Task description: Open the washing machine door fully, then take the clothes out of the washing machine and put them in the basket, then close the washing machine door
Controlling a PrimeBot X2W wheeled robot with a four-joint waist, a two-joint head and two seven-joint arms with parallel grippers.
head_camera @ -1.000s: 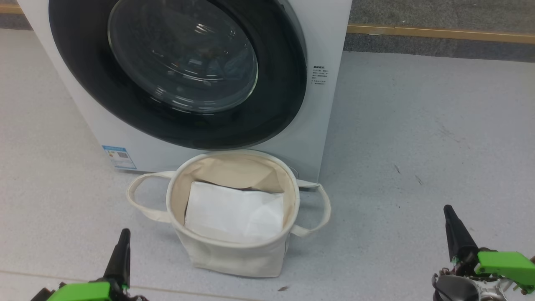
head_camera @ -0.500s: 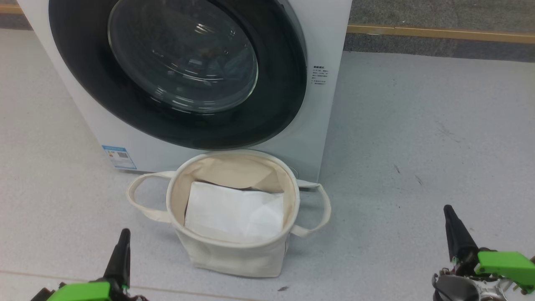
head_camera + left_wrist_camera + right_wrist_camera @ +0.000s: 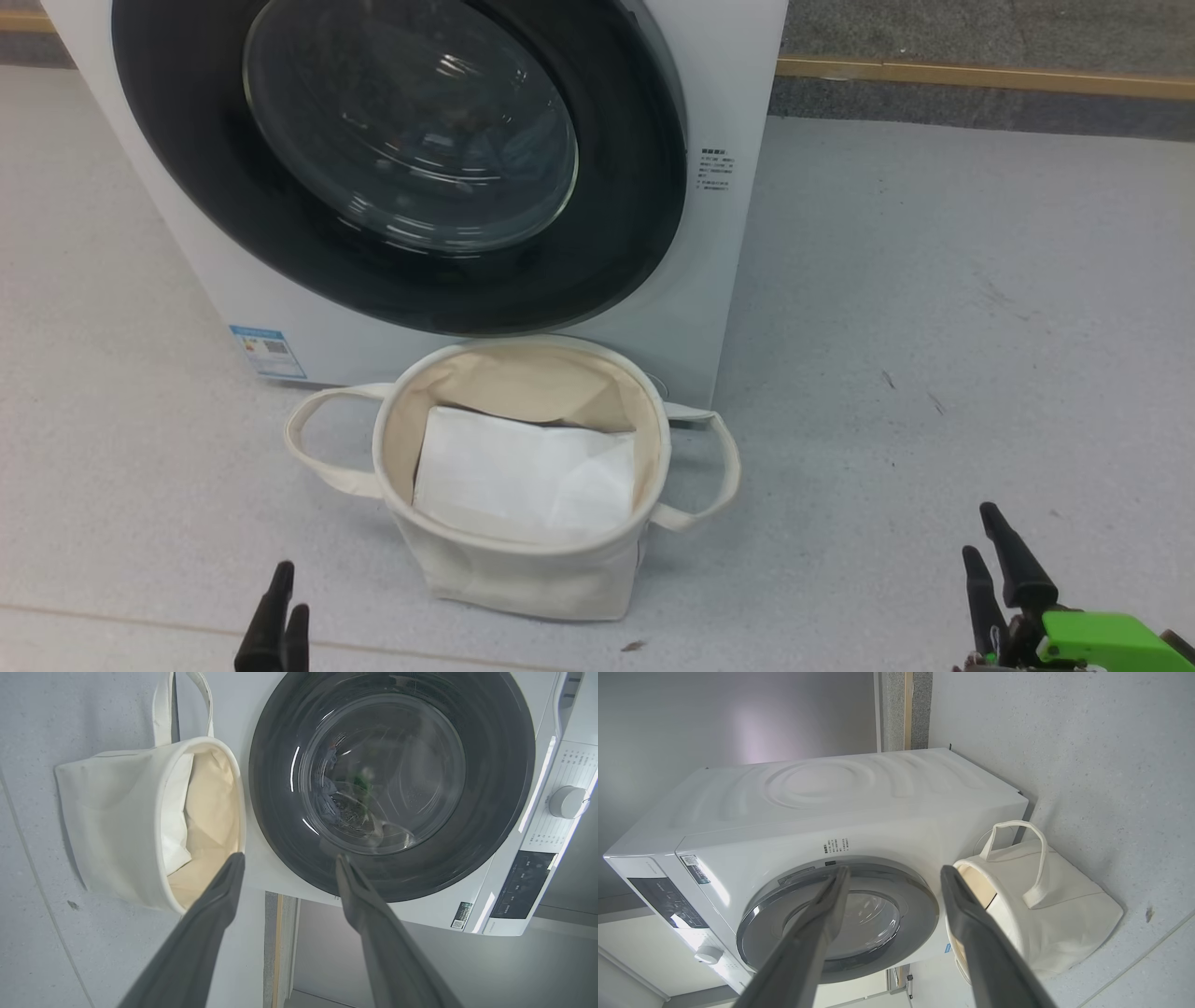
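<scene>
"Head view first: where is the washing machine door point(image 3: 411, 131)?"
"Flush against the washing machine point(image 3: 738, 75), its rim almost reaching the cabinet's right edge. The basket point(image 3: 523, 579) stands just below the door's lower rim, with a white sheet point(image 3: 523, 476) inside."
"Room around it?"
"Bare floor point(image 3: 934, 280) to the robot's right of machine and basket. The left gripper point(image 3: 289, 857) and right gripper point(image 3: 895, 870) hang low, well apart from the basket, both with jaws spread."
"The door's look?"
"Glossy black ring around bulging clear glass that catches reflections."
</scene>
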